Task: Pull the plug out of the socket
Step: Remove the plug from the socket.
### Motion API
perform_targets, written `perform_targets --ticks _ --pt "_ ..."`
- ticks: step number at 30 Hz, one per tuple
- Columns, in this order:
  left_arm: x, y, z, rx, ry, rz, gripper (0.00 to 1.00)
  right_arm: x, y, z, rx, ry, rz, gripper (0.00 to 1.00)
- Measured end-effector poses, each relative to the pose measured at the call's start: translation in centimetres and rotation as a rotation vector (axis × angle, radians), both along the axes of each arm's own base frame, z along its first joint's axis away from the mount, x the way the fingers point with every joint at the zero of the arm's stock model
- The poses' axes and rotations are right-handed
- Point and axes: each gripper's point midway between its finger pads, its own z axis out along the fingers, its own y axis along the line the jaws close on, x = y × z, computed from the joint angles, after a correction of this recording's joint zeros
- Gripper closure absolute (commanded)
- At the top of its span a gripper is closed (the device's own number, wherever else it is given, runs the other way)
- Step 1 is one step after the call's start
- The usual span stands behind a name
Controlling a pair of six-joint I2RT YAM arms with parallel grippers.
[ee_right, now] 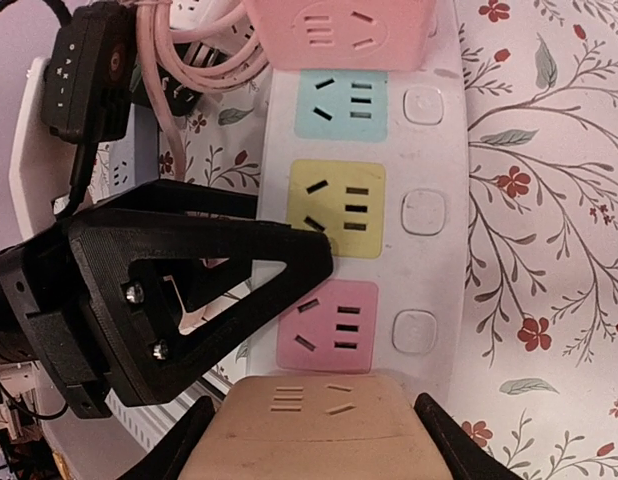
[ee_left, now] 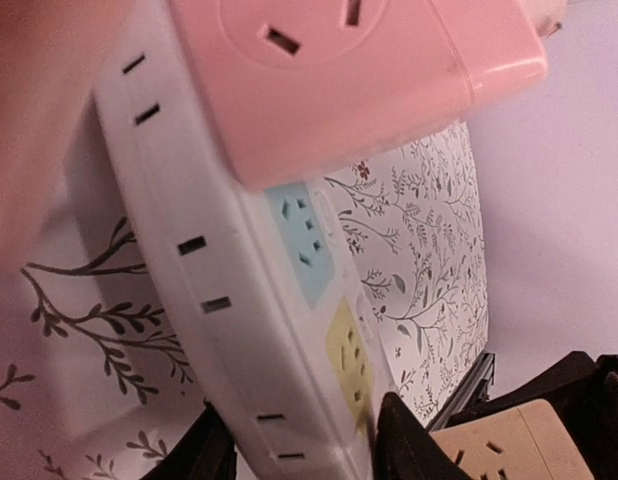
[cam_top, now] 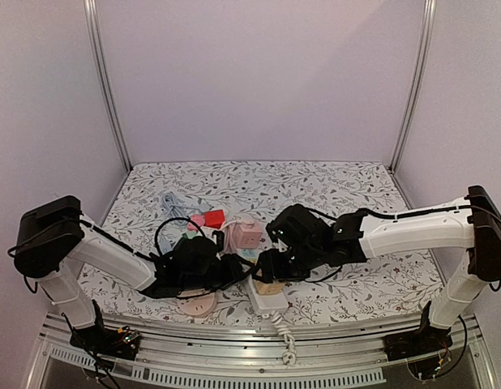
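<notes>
A white power strip [cam_top: 267, 299] lies near the table's front edge, with coloured sockets [ee_right: 329, 325] along its top. A beige cube plug [ee_right: 309, 430] sits in the socket at its near end. My right gripper [ee_right: 314, 405] is shut on this plug, one finger on each side. My left gripper [ee_left: 307, 450] straddles the strip's body [ee_left: 219, 290], and both black fingertips [ee_left: 404, 440] press against its sides. A pink cube adapter [ee_left: 359, 70] stands in the strip's far end. In the top view the two grippers [cam_top: 234, 271] [cam_top: 271, 271] meet over the strip.
Behind the strip lie a red block [cam_top: 211, 217] and a grey-blue cable [cam_top: 171, 204]. A pink disc [cam_top: 198, 304] lies by the front edge. Pink cables [ee_right: 189, 60] crowd the strip's left side.
</notes>
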Motion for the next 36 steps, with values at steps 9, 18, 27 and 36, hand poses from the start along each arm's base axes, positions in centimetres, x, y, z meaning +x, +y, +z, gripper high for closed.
perform_targets --ticks 9,18,27,36 --pt "0.14 0.08 -0.33 0.018 0.005 0.008 0.61 -0.02 0.43 -0.25 -0.122 -0.083 0.019 0.93" --pt "0.46 -0.26 0.17 0.012 -0.003 0.014 0.62 0.22 0.11 0.19 -0.164 -0.120 0.022 0.94" --pt "0.67 0.05 -0.08 0.040 -0.011 0.023 0.63 0.72 0.14 -0.55 -0.093 -0.037 0.007 0.94" --pt "0.71 0.05 -0.07 0.043 -0.015 0.022 0.63 0.85 -0.05 -0.73 -0.027 0.016 -0.016 0.94"
